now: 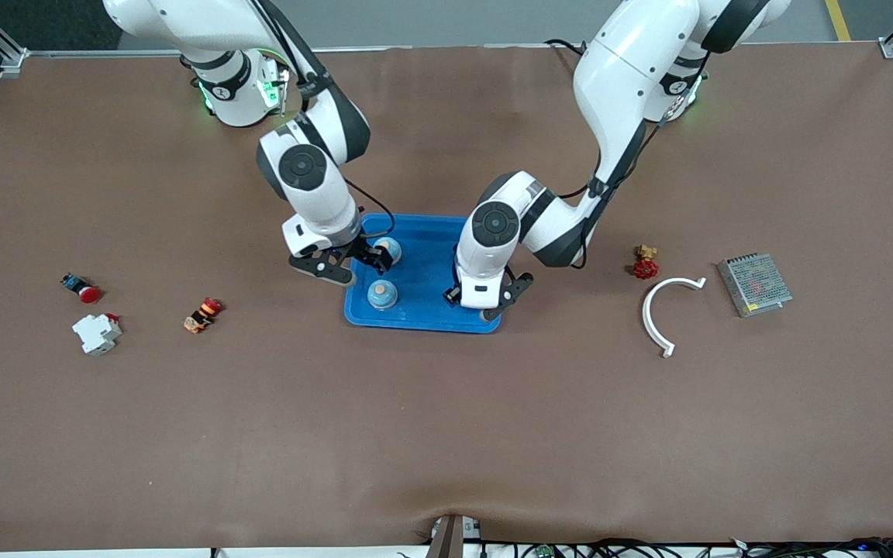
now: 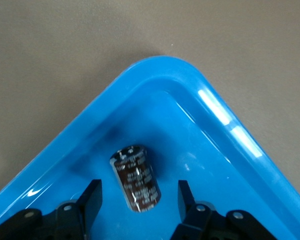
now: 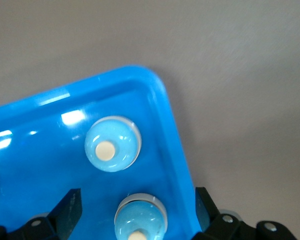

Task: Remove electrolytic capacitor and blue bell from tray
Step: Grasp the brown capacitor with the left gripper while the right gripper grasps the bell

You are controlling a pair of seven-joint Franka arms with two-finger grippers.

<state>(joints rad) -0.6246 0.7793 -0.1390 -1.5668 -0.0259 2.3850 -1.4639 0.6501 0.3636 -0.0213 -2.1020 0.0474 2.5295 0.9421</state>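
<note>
A blue tray [image 1: 431, 232] lies mid-table. A dark cylindrical capacitor [image 2: 136, 177] lies on its side in a tray corner [image 2: 160, 67]. My left gripper [image 2: 140, 205] hangs just over it, open, with a gap on each side; in the front view the left gripper [image 1: 481, 302] hides the capacitor. Two light blue bells with beige buttons stand in the tray toward the right arm's end. One bell [image 3: 112, 145] [image 1: 382, 294] stands free. The other bell [image 3: 140, 217] [image 1: 388, 249] is under my open right gripper [image 3: 138, 210] [image 1: 352, 267], which straddles the tray rim.
Toward the left arm's end lie a red valve [image 1: 645, 263], a white curved piece [image 1: 667, 310] and a grey metal box [image 1: 754, 284]. Toward the right arm's end lie a red push button [image 1: 81, 288], a white breaker [image 1: 96, 333] and an orange-red part [image 1: 202, 315].
</note>
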